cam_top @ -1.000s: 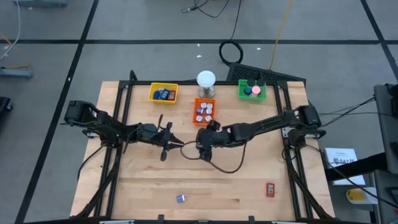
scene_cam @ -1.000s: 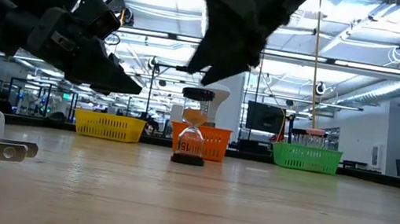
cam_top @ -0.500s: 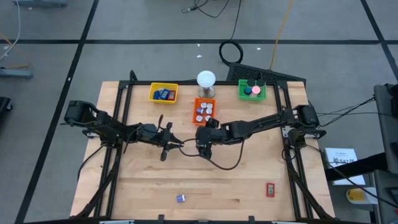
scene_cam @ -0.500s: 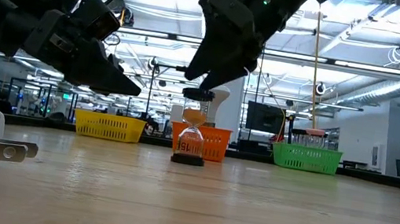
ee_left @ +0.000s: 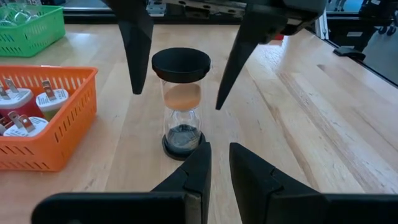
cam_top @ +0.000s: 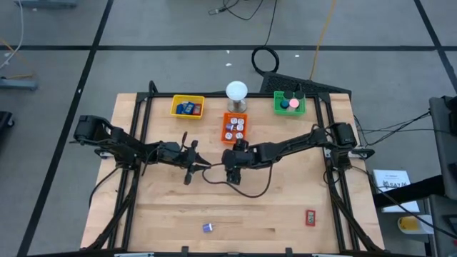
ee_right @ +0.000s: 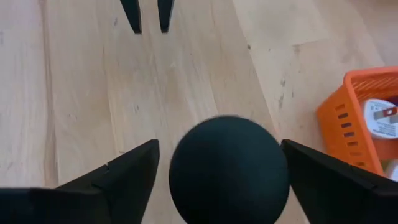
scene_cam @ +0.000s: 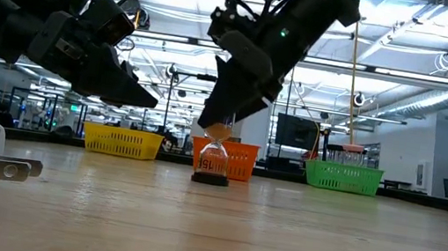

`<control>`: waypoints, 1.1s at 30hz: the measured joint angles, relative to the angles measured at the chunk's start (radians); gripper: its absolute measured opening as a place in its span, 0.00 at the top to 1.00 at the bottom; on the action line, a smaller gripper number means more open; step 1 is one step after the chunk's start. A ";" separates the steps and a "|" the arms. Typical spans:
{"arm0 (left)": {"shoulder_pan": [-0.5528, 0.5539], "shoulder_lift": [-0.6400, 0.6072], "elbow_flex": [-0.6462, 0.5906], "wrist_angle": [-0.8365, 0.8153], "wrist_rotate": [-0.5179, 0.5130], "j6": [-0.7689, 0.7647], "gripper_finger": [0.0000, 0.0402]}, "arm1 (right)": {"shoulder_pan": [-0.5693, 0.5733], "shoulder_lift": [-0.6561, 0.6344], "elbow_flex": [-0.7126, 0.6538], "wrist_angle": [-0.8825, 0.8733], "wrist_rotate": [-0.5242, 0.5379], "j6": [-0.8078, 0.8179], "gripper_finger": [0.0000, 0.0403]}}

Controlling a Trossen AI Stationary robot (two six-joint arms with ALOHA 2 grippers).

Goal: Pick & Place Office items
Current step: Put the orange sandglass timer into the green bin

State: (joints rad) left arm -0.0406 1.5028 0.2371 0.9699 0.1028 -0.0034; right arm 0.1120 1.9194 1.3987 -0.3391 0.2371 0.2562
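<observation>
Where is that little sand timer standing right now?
The small black-capped hourglass with orange sand stands upright mid-table, just in front of the orange plastic basket, between the open fingers of the right gripper, which is above it.

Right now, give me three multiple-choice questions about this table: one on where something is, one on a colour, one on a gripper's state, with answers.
1. Where does the hourglass stand?
A. inside the yellow basket
B. on the table beside the orange basket
C. at the table's near edge

2. What colour is the basket at the far right of the table?
A. green
B. blue
C. white

3. How does the right gripper stand?
A. shut on a charger
B. open, one finger on each side of the hourglass
C. out of view

Answers:
1 B, the left wrist view shows it upright on bare wood next to the orange basket.
2 A, the high view shows a green basket there.
3 B, its two dark fingers stand apart on either side of the black cap, while the left gripper waits nearly shut in front.
</observation>
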 joint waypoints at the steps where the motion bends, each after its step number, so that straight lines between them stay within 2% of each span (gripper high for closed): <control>1: 0.000 0.000 0.000 0.000 0.000 0.000 0.86 | 0.000 0.000 0.000 0.005 0.000 0.000 0.23; 9: 0.000 0.000 0.000 -0.001 0.000 0.000 0.86 | 0.000 0.000 0.000 0.013 -0.002 0.000 0.50; 15: 0.000 0.000 0.000 -0.001 0.000 0.000 0.86 | 0.000 -0.066 -0.001 -0.012 0.009 0.030 0.51; 18: 0.000 0.000 0.000 -0.002 0.000 -0.001 0.86 | -0.012 -0.156 0.000 -0.100 0.082 0.066 0.51; 21: 0.000 0.000 0.000 -0.003 0.000 -0.001 0.86 | -0.042 -0.262 0.000 -0.230 0.199 0.100 0.51; 27: 0.000 0.000 0.000 -0.002 0.000 -0.001 0.86 | -0.169 -0.455 -0.010 -0.465 0.363 0.205 0.51; 33: 0.000 0.000 0.000 -0.001 0.000 -0.001 0.86 | -0.342 -0.548 -0.132 -0.446 0.360 0.171 0.51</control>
State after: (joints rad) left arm -0.0408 1.5030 0.2371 0.9688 0.1028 -0.0048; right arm -0.2296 1.3718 1.2669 -0.7848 0.5969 0.4275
